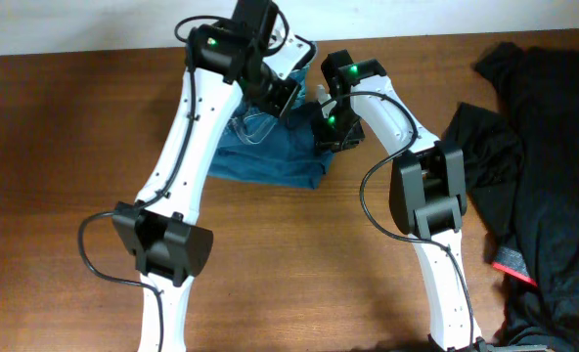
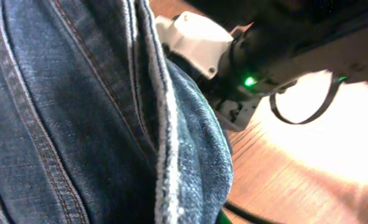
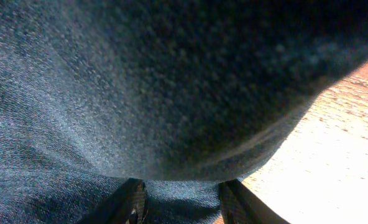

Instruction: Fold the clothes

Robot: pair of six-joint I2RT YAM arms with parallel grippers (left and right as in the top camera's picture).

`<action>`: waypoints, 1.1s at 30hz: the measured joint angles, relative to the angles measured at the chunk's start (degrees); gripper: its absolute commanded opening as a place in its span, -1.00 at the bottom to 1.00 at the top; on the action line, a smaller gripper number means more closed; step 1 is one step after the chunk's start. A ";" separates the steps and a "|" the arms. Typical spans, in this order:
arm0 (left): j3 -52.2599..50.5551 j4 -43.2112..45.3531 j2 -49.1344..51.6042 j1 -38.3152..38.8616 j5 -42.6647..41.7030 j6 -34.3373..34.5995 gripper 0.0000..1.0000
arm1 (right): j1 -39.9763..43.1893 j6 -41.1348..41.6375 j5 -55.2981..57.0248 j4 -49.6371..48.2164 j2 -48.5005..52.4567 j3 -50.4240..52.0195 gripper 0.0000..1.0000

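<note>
One jeans (image 1: pixel 270 161); left tool (image 1: pixel 276 101), right tool (image 3: pixel 185 196) (only left pinches it).

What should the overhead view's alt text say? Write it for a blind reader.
Two white-and-black robot arms, left arm and right arm, lean together over crumpled blue jeans at the far middle of a wooden table. Dark clothes lie piled at its right edge.

Room left, right side blocked
We see table (image 1: pixel 45 147) open left; jeans (image 1: pixel 270 161) mid, black garments (image 1: pixel 544 156) block right.
</note>
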State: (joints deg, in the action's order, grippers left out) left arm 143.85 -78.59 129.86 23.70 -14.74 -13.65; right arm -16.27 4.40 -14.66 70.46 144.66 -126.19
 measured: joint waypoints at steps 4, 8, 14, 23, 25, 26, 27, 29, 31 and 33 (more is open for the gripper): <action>0.00 1.42 0.00 1.22 0.04 0.02 -0.99 | 0.00 0.07 0.02 0.17 0.00 0.00 -0.14; 0.00 1.64 0.00 1.57 0.22 0.04 -0.99 | 0.00 0.04 0.02 0.35 -0.07 0.00 -0.14; 0.00 1.75 0.00 1.57 0.20 0.02 -0.99 | 0.00 0.11 0.02 1.68 -0.39 0.00 -0.14; 0.00 2.19 0.00 1.57 0.20 0.02 -0.99 | 1.33 0.13 0.09 3.32 -3.91 -0.72 -0.14; 0.00 2.43 0.00 1.57 0.20 0.04 -0.99 | 2.29 0.09 0.15 3.67 -5.44 -1.64 -0.13; 0.00 2.58 0.00 1.57 0.17 0.04 -0.99 | 2.97 0.11 0.20 3.82 -6.25 -2.34 -0.14; 0.00 2.78 0.00 1.57 0.13 0.04 -0.99 | 3.85 0.09 0.22 3.89 -7.26 -3.02 -0.14; 0.07 3.02 0.00 1.57 -0.13 0.04 -0.99 | 5.33 0.07 0.22 4.26 -8.98 -3.37 -0.13; 0.07 2.97 0.00 1.68 -0.24 0.04 -0.99 | 7.06 0.09 0.15 4.52 -10.58 -3.39 -0.13; 0.07 2.73 0.15 1.86 -0.22 0.04 -0.99 | 9.29 0.09 0.20 4.76 -12.20 -3.76 -0.13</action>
State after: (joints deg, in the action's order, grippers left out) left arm 143.92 -75.85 130.02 25.56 -14.96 -13.61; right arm -6.98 4.49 -14.46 75.22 132.46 -129.95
